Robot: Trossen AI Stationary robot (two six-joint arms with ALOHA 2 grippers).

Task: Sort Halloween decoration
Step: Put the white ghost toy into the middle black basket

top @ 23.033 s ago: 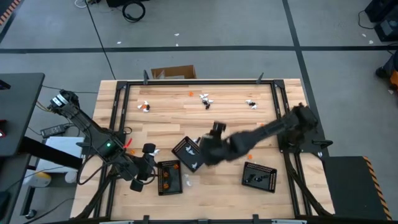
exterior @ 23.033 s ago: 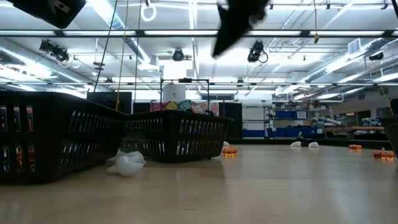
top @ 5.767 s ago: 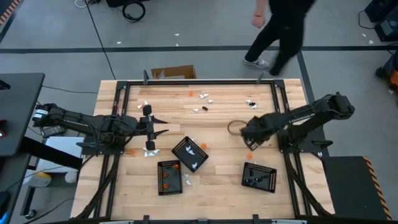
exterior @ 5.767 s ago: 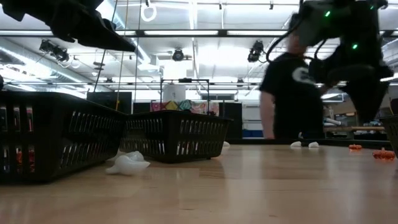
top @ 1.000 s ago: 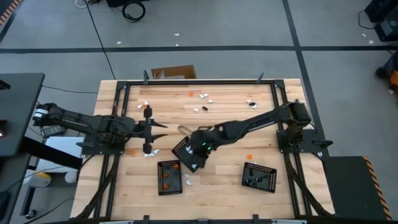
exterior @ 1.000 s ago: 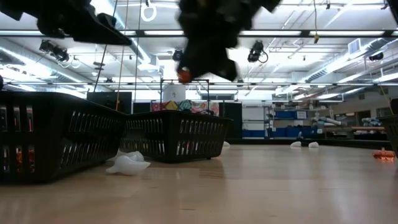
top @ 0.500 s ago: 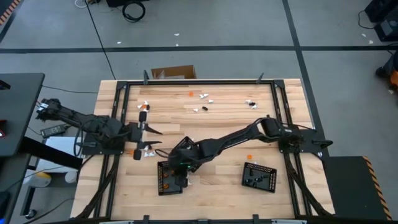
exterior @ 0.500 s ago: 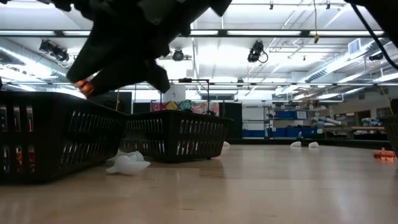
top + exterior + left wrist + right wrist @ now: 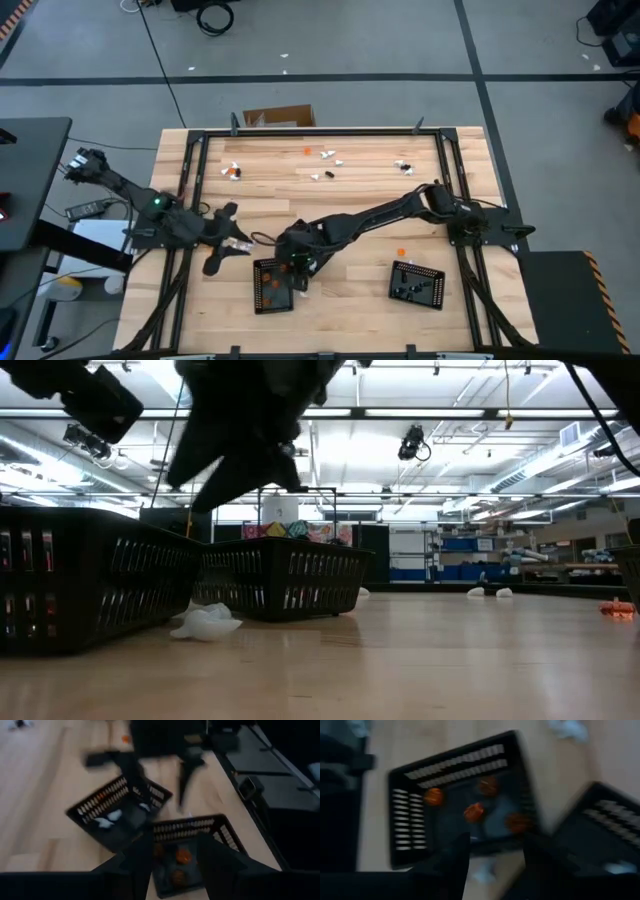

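Over the near-left part of the light wooden table (image 9: pixel 350 200), the right gripper (image 9: pixel 297 272) hangs above the black slotted rectangular tray (image 9: pixel 271 285) that holds orange pieces. Right wrist view: the two dark fingers (image 9: pixel 451 862) stand apart with nothing between them, and below them the tray (image 9: pixel 457 795) holds four small round orange toy pieces (image 9: pixel 474 811). High view confirms the position but hides the fingers under the arm.

Left gripper (image 9: pixel 222 250) sits at the table's left edge, just left of the same tray. High view shows a white piece held between its parted fingers; the left wrist view looks onto the orange-piece tray (image 9: pixel 200 827) and, behind it, a second black slotted tray (image 9: pixel 117 807) with white pieces (image 9: pixel 106 821) inside. The right arm shows there as a dark blur.

Only the high view gives the whole layout: a third black tray (image 9: pixel 417 282) at near right, one orange piece (image 9: pixel 401 252) loose on the wood beside it, and scattered white, black and orange pieces (image 9: pixel 325 165) along the far side of the table.

Low view adds a crumpled white piece (image 9: pixel 205 623) lying on the wood between two tray walls (image 9: pixel 285 580), and small orange and white pieces far off at right; the gripper overhead is a dark silhouette, fingers unreadable from here.
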